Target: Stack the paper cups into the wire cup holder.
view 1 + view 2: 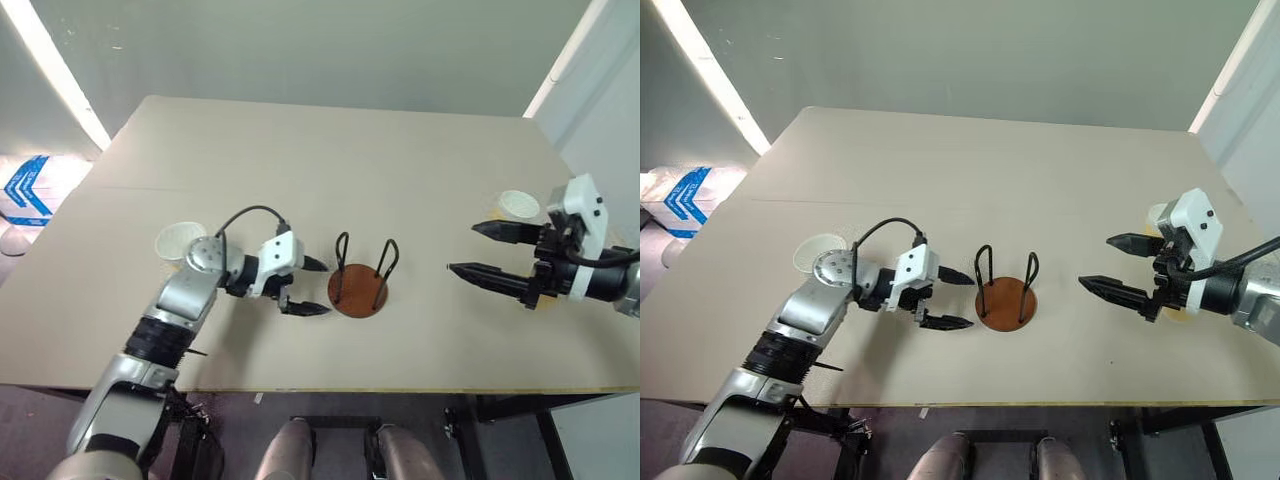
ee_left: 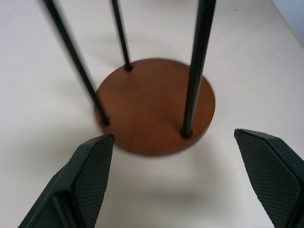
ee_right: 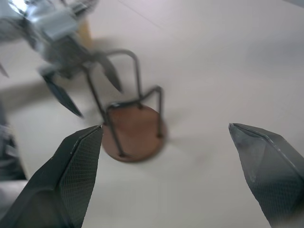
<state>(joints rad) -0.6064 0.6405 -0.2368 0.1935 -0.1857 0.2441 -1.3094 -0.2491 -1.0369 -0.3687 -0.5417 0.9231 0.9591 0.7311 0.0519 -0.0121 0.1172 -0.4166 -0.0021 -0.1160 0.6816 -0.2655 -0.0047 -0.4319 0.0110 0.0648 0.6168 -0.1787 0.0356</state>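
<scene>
The wire cup holder [image 1: 358, 289] stands upright near the middle of the table [image 1: 330, 150], towards its near edge. Its reddish-brown disc base is bare; no cup sits between the two black wire loops.

The left gripper [image 1: 309, 287] lies just to the left of the holder, pointing at it, fingers spread wide and grasping nothing. The right gripper [image 1: 487, 250] hangs well to the right of the holder, fingers likewise spread and empty.

Three paper cups are visible. One [image 1: 178, 241] stands on the table to the left, just beyond the left arm's wrist, mouth up. Another stands at the far right, just beyond the right gripper, also mouth up. The third is mostly hidden under the right gripper. None is touched by a finger.

Assessment: the cups appear light and thin-walled, liable to crush or go oval under a hard squeeze, and easily tipped or pushed along the smooth tabletop. The rolled rim is the stiffest part. A gentle hold across the wall just below the rim looks soundest, keeping the cup upright for lowering between the wires. The holder is itself light and may slide if knocked.
</scene>
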